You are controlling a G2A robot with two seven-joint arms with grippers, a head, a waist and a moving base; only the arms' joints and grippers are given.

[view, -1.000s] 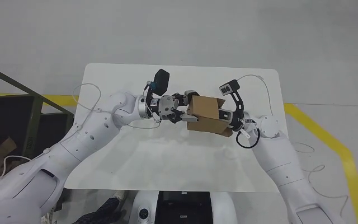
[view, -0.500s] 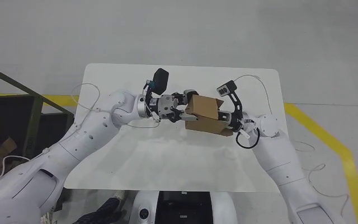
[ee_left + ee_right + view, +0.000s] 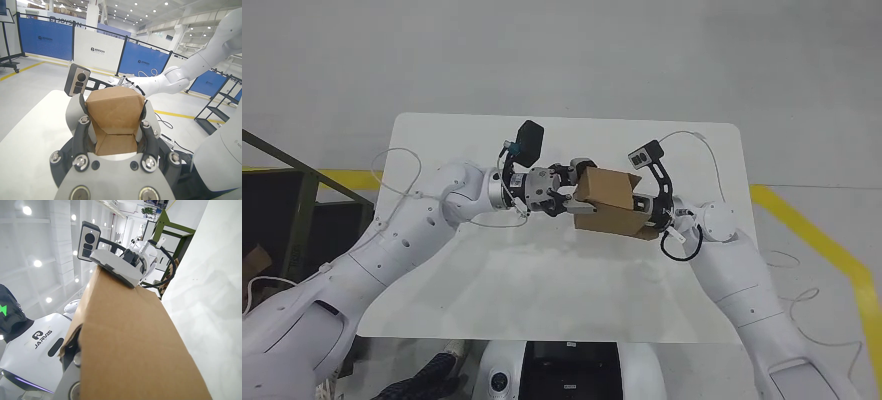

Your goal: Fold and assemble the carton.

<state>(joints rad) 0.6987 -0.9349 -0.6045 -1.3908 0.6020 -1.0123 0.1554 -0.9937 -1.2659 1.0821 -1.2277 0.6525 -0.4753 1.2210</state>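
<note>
A brown carton point(image 3: 612, 195) hangs a little above the middle of the white table point(image 3: 542, 290), held between both arms. My left gripper point(image 3: 577, 190) is shut on its left end; in the left wrist view the fingers point(image 3: 79, 106) press on both sides of the carton point(image 3: 115, 109), whose end flaps are partly folded in. My right gripper point(image 3: 645, 212) grips the opposite end, mostly hidden under the cardboard. In the right wrist view the carton point(image 3: 128, 342) runs away from the camera to the left gripper point(image 3: 117, 270), and a torn flap edge lies beside one of my fingers point(image 3: 73, 370).
A thin white cable point(image 3: 712, 150) loops over the table's far right corner, another cable point(image 3: 392, 165) trails off the far left. A green metal frame point(image 3: 282, 190) stands on the floor to the left. Bare tabletop lies in front of the carton.
The carton's right end has shifted slightly toward the far side with the right wrist. The left gripper has stayed nearly still, holding its end.
</note>
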